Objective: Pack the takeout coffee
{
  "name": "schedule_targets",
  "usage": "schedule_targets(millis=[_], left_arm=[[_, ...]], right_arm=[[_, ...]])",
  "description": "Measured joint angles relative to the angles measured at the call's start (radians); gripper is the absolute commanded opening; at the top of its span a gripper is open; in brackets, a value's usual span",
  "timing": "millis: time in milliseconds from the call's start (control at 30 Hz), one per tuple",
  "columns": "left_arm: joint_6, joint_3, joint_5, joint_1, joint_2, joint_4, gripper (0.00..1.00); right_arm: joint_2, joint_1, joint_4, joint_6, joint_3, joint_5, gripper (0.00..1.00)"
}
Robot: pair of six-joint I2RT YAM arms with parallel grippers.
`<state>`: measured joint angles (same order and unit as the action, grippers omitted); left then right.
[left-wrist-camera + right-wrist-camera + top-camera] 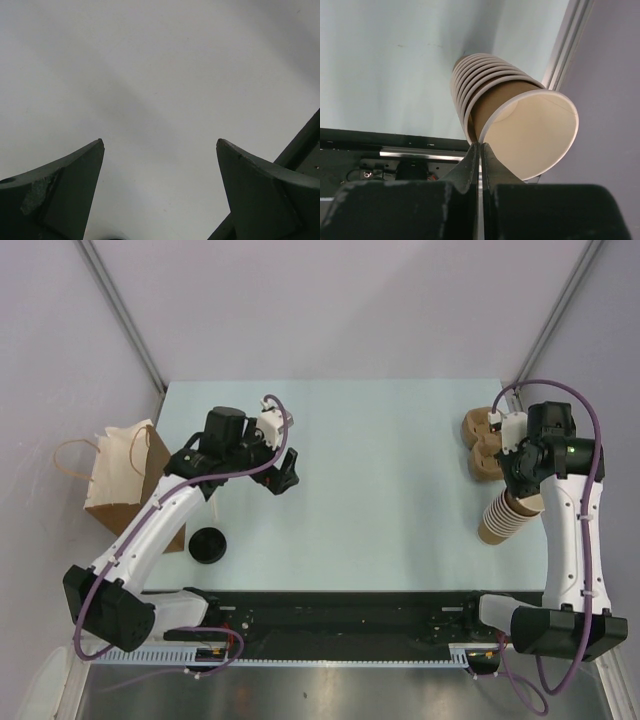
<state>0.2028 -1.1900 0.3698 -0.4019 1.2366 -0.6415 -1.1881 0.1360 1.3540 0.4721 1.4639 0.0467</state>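
Note:
The takeout coffee [209,545], seen from above as a round black lid, stands near the front left of the table, beside the left arm's forearm. The brown paper bag [120,475] stands open at the left table edge. My left gripper [285,472] is open and empty, up and to the right of the coffee; its view [160,142] shows only bare surface between the fingers. My right gripper [522,490] is at the top of the stack of lidless paper cups [505,517]. Its jaws [481,144] are shut on the rim of the top cup [535,135].
A brown pulp cup carrier [485,445] lies at the right edge behind the cup stack. One of the bag's handles [72,455] sticks out to the left. A black rail [340,612] runs along the near edge between the arm bases.

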Motion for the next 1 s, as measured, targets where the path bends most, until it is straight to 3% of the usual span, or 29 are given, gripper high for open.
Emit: schedule_targets(millis=[667,1000], left_arm=[[0.001,0.000,0.000,0.000,0.029,0.022,0.99],[-0.003,-0.031,0.003,0.015,0.029,-0.005,0.99]], right_arm=[[0.016,-0.139,0.003,0.006,0.254,0.144,0.00],[-0.021,-0.235,0.006,-0.005,0.497,0.014,0.00]])
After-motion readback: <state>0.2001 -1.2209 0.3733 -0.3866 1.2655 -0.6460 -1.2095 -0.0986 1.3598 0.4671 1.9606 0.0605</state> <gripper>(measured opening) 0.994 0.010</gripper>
